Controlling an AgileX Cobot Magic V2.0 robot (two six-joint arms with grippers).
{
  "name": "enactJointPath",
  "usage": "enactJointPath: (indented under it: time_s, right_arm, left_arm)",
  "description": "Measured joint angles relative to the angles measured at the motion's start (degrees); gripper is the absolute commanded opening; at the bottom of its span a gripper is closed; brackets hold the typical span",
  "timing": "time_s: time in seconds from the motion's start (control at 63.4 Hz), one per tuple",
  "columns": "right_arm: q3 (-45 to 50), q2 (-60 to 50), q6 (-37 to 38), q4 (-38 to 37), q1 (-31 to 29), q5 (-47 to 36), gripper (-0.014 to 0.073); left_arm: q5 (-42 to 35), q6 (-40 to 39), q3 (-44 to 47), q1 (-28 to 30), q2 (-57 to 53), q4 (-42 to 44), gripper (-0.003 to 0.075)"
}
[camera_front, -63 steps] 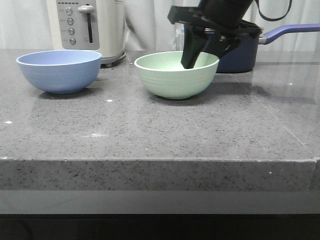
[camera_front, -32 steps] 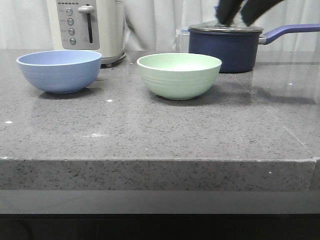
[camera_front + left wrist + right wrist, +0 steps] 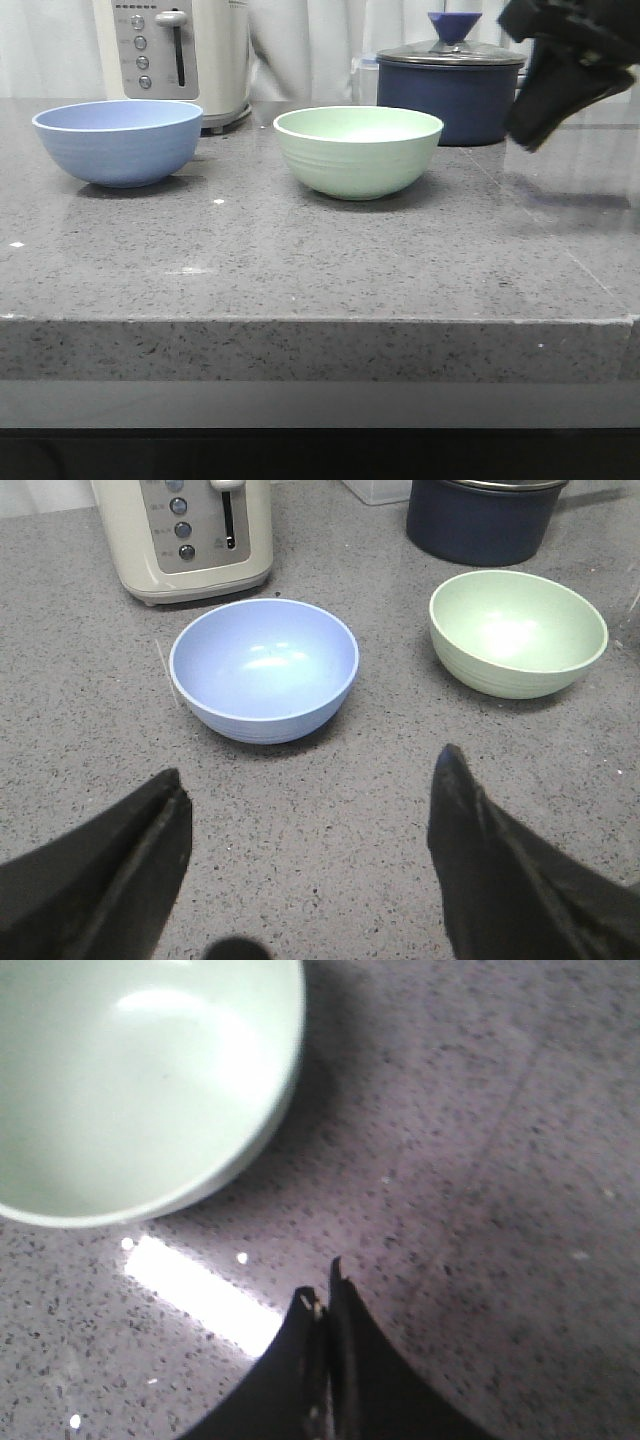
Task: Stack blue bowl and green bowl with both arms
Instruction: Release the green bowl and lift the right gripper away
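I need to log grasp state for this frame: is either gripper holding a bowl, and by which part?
Neither. The left gripper is open above the counter; the right gripper is shut on nothing. The blue bowl and green bowl sit free.

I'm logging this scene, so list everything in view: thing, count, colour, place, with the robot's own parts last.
blue bowl: one, periwinkle blue, counter left, upright, empty.
green bowl: one, pale mint green, counter centre, upright, empty, apart from the blue bowl.
toaster: one, cream with a grey control panel, behind the blue bowl.
saucepan: one, dark navy with a lid and blue knob, behind and right of the green bowl.
counter: one, speckled grey stone, under everything.
left gripper: one, black, fingers wide apart, above the counter short of the blue bowl.
right gripper: one, black, fingers together, empty, right of the green bowl.
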Motion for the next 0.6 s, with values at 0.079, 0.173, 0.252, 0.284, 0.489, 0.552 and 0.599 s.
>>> enactJointPath:
  time_s: [0.079, 0.173, 0.252, 0.284, 0.489, 0.552, 0.599]
  right_arm:
    - [0.0, 2.0, -5.8, 4.7, 0.2, -0.3, -0.0063]
    - [0.0, 3.6, -11.3, 8.9, 0.6, -0.9, -0.0063]
    - [0.0, 4.8, -13.4, 11.7, 0.6, -1.5, -0.0063]
    - [0.0, 5.1, -13.8, 12.1, 0.6, -1.8, -0.0063]
    - [0.0, 5.8, -14.7, 13.2, 0.6, -2.0, -0.0063]
    - [0.0, 5.8, -14.7, 13.2, 0.6, -2.1, -0.0063]
    - [0.0, 5.8, -14.7, 13.2, 0.6, -2.1, -0.0063]
  left_arm:
    - [0.0, 0.0, 0.0, 0.0, 0.0, 0.0, 0.0494]
    - [0.0, 0.0, 0.0, 0.0, 0.0, 0.0, 0.0494]
    - [0.0, 0.0, 0.0, 0.0, 0.0, 0.0, 0.0494]
    - [0.0, 0.0, 0.0, 0.0, 0.0, 0.0, 0.0494]
    - [0.0, 0.0, 0.0, 0.0, 0.0, 0.0, 0.0494]
    - [0.0, 0.0, 0.0, 0.0, 0.0, 0.0, 0.0494]
    - [0.0, 0.0, 0.0, 0.0, 0.0, 0.0, 0.0494]
